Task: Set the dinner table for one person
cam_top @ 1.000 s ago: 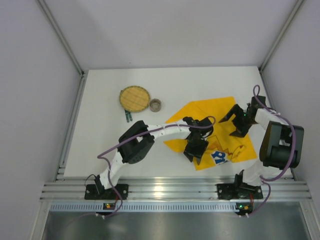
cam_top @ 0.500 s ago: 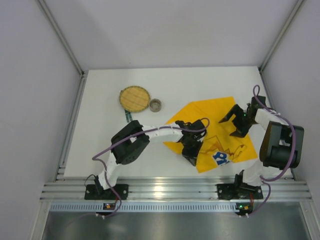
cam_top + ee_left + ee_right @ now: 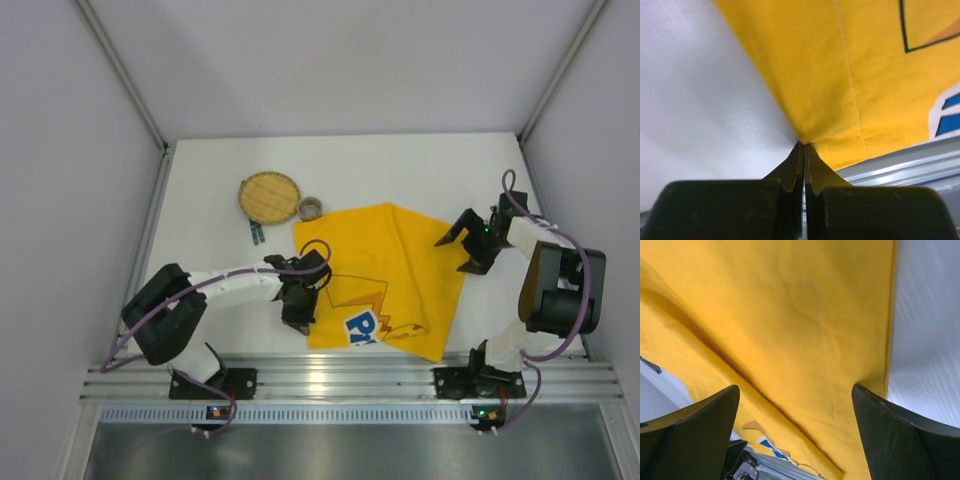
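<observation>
- Yellow cloth [image 3: 385, 275] with a blue-lettered cartoon print lies on the dinner table [image 3: 200, 180], spread toward 5 o'clock from the middle of the white tabletop; its near corner, at 6 o'clock, reaches over the edge of the ribbed aluminium rail [image 3: 350, 375]; a soft fold runs from its far edge towards its near edge, down its right half.
- Left gripper [image 3: 299, 318] sits at the cloth's 8 o'clock edge; its jaws are pressed together on the hem, so the fabric is pulled to a point at the fingertips; in the left wrist view bare table shows at 10 o'clock of the pinch and the rail at 4 o'clock.
- Right gripper [image 3: 462, 247] stands at the cloth's 2 o'clock edge; its jaws are spread wide with nothing held between them; the right wrist view shows the cloth beneath them, its hem running along at 3 o'clock with white table beyond; whether the fingertips touch the fabric I cannot tell.
- Woven round mat [image 3: 270, 197] lies at 10 o'clock from the cloth, apart from it; a small round cup [image 3: 311, 208] sits just beside the mat at its 4 o'clock, close to the cloth's far left corner.
- Two slim dark utensils [image 3: 256, 232] lie at the mat's 7 o'clock; they are too small to name.
</observation>
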`<control>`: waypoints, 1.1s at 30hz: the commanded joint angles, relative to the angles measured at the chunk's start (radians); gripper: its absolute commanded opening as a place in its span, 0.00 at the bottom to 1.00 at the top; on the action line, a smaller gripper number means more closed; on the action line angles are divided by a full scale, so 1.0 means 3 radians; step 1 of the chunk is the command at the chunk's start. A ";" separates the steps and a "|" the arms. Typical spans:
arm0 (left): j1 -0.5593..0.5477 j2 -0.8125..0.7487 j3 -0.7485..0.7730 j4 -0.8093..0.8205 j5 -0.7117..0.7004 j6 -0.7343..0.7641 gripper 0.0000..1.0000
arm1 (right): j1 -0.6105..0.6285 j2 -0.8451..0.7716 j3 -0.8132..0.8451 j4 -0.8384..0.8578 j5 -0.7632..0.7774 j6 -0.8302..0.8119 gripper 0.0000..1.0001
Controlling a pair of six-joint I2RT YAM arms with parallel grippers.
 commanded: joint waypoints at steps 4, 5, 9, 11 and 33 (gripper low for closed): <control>0.0385 -0.0648 -0.0241 -0.0758 -0.0681 -0.0177 0.00 | 0.0173 0.0041 -0.0008 0.0135 -0.0030 0.0009 0.94; 0.0476 -0.0791 -0.0251 -0.0845 -0.0691 -0.0192 0.00 | 0.0204 0.0041 -0.0019 0.0140 -0.0035 0.0014 0.94; 0.0610 -0.1047 -0.0119 -0.0938 -0.0692 -0.0299 0.00 | 0.0296 0.0031 -0.0049 0.0151 -0.0086 0.0065 0.94; 0.0615 -0.1022 -0.0073 -0.0877 -0.0559 -0.0315 0.00 | 0.0372 -0.0025 -0.0095 0.0085 -0.0137 0.0075 0.94; 0.0523 -0.0383 0.0204 -0.0462 -0.0165 -0.0274 0.00 | 0.0388 -0.1034 -0.1256 -0.0254 0.0369 0.0147 0.65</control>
